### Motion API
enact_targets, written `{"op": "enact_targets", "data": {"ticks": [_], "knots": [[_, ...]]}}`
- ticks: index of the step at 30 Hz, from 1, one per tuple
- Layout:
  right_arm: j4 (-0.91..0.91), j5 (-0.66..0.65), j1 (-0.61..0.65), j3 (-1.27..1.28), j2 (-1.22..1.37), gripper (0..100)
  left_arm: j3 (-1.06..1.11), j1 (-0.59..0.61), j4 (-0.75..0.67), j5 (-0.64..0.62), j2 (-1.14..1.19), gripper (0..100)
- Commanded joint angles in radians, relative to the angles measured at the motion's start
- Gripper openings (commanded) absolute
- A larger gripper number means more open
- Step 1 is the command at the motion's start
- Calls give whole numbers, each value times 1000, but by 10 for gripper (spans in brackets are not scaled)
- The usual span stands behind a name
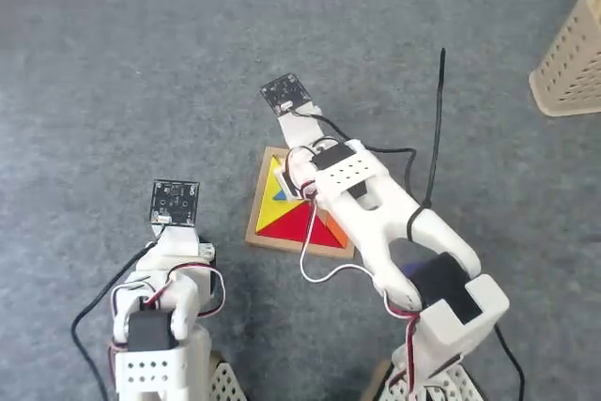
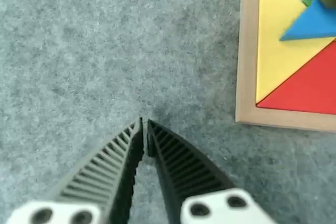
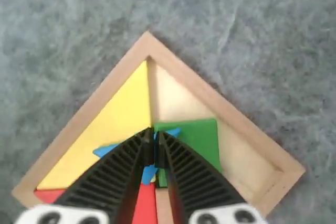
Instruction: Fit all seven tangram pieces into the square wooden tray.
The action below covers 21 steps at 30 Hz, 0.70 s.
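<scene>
Left gripper: clenched on nothing, over grey carpet, near square wooden tray. In tray: large yellow triangle and large red triangle lying flat, small blue triangle across both (looks tilted), green square beside it. Right gripper: jaws pressed together, tips at blue triangle; whether pinching it, cannot tell. Beige slatted plastic basket far right, well apart.

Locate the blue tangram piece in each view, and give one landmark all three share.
High view: blue piece is a small sliver against the yellow triangle.
Left wrist view: blue piece lies over the yellow triangle, inside the tray.
Right wrist view: blue piece peeks out beneath the right gripper.
Shared landmark: the yellow triangle.
</scene>
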<state>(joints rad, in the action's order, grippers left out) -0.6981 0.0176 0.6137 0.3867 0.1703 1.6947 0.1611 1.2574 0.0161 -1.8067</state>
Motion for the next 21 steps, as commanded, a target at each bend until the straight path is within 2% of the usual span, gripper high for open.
{"op": "enact_targets", "data": {"ticks": [1,7,15,21], "knots": [[38,23,-21,-58,-16,6,-10,-5,6,3,-18,17],[15,23,-21,-60,-64,6,-10,-5,6,3,-18,17],[-48,12,10,52,-294,6,-10,-5,6,3,-18,17],[97,-152,99,262,-328,6,-10,-5,6,3,-18,17]]}}
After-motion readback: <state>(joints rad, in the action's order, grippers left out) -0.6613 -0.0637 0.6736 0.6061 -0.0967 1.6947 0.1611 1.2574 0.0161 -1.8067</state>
